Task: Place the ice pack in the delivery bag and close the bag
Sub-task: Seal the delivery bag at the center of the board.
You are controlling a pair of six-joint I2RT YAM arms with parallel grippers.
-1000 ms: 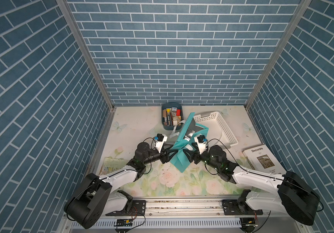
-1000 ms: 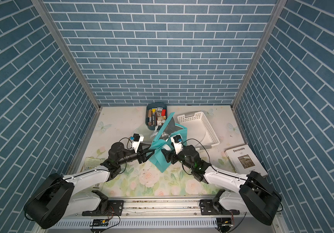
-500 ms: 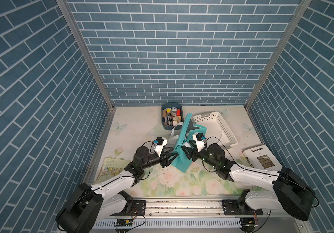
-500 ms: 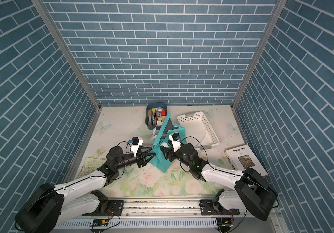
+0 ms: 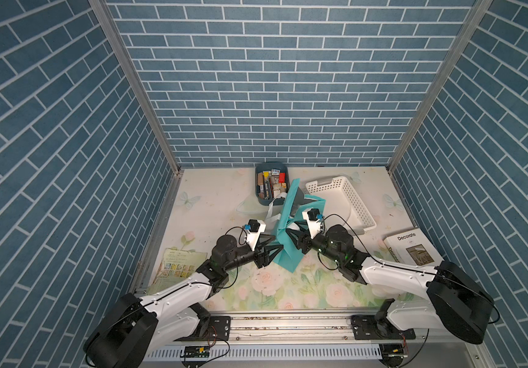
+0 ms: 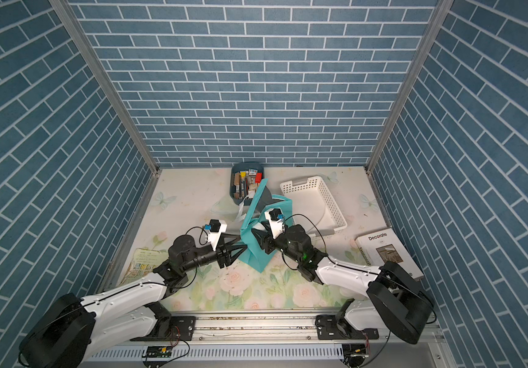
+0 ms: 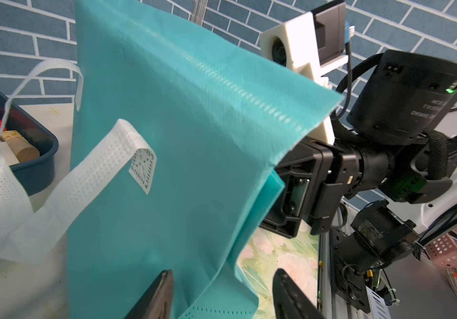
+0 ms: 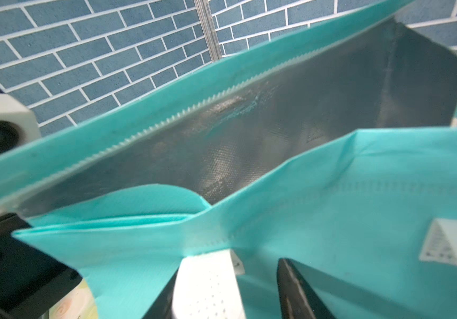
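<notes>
As left gripper (image 7: pixel 223 273), right gripper (image 8: pixel 230 273) gape empty | delivery bag (image 5: pixel 288 261) | floral tabletop (image 5: pixel 211 197) | brick walls (image 5: pixel 272 79)

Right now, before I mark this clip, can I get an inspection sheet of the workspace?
Surface: floral table mat, flat.
Job's things: delivery bag standing between the hands, mouth part open, silver lining showing; ice pack: nothing seen.
Clutter: dark blue bin of small items, white basket, Decorate book, leaflet.
Hands: left hand open, straddling the bag's edge; right hand open, white strap between its jaws.
Cables: black camera cables loop above each arm, no snag seen.
Surroundings: blue brick-pattern walls on three sides.
</notes>
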